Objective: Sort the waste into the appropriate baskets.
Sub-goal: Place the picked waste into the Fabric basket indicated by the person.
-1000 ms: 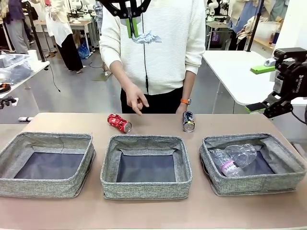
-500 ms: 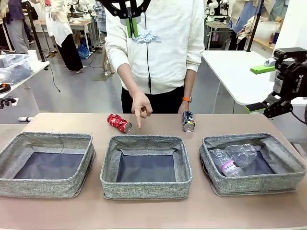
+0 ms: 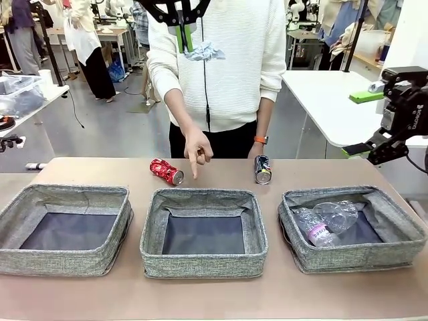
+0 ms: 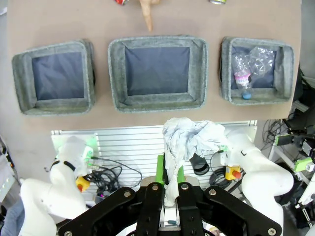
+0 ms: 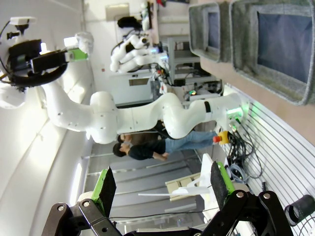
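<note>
High above the table's near edge, my left gripper (image 3: 186, 37) is shut on the whitish paper wad (image 3: 204, 51); in the left wrist view the wad (image 4: 189, 140) bulges out above the fingers (image 4: 160, 169). A red can (image 3: 166, 171) and a dark can (image 3: 263, 169) lie beyond three grey baskets: left (image 3: 63, 262), middle (image 3: 204, 265), right (image 3: 354, 257). Two clear bottles (image 3: 328, 221) rest in the right basket. My right gripper (image 3: 360, 124) hangs open off the table's right side, with nothing between its fingers (image 5: 104, 187).
A person stands at the far side, with one hand (image 3: 197, 148) pointing a finger down between the red can and the middle basket's far wall. A white table (image 3: 328, 107) stands behind on the right.
The person's hand has dropped lower and now points a single finger downward. Both arms and all the waste have stayed put.
</note>
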You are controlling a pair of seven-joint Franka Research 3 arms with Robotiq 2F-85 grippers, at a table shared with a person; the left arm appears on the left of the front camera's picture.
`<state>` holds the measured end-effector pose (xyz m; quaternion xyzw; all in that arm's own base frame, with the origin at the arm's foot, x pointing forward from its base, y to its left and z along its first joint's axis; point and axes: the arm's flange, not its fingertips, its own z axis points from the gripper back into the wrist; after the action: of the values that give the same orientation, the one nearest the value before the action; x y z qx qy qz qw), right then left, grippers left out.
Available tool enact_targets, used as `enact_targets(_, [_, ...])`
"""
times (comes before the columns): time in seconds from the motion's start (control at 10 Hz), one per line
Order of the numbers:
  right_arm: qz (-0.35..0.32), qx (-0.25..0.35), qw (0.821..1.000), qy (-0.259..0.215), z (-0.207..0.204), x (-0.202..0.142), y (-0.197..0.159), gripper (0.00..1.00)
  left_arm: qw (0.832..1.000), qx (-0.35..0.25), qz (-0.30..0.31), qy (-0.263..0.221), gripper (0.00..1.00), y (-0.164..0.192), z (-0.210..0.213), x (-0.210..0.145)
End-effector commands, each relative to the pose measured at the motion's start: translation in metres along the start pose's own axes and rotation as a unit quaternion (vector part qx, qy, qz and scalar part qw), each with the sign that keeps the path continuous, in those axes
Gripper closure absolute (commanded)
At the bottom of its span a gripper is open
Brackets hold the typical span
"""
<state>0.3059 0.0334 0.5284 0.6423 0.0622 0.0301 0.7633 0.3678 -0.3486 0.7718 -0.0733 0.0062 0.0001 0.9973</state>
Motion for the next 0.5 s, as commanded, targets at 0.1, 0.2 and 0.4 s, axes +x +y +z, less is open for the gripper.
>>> enact_targets(0.1, [0.013,0.010,1.000,0.001,-0.001,0.002,0.003,0.00,1.000,-0.013,-0.018,-0.001,0.94,0.005,-0.011,-0.006])
enact_targets(0.2, [0.013,0.010,1.000,0.001,-0.001,0.002,0.003,0.00,1.000,-0.016,-0.025,-0.007,0.94,0.012,-0.033,-0.008])
enact_targets(0.4, [0.013,0.010,1.000,0.001,-0.001,0.002,0.003,0.00,1.000,-0.011,-0.021,0.016,0.94,0.034,-0.106,-0.024])
